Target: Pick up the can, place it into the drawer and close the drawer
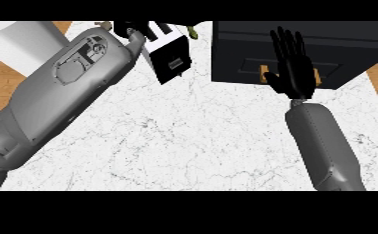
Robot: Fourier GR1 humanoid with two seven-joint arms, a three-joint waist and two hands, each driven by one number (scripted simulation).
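A dark drawer unit [244, 48] stands on the marble counter [184, 138] at the back right, with a tan handle [263, 74] low on its front. My right hand [294, 70] lies flat against that front, open, fingers straight and pointing away from me, covering the handle's middle. My left forearm crosses the left side, and my left hand [133, 29] sits at the view's top edge beside a black-and-white box-shaped appliance [168, 55]. I cannot tell whether it holds anything. I cannot pick out a can; a small greenish thing [193, 31] shows just right of the appliance.
A white block [29, 40] stands at the back left, partly behind my left forearm. Wood floor [9, 80] shows past the counter's left edge. Bare marble stretches between the two forearms toward me.
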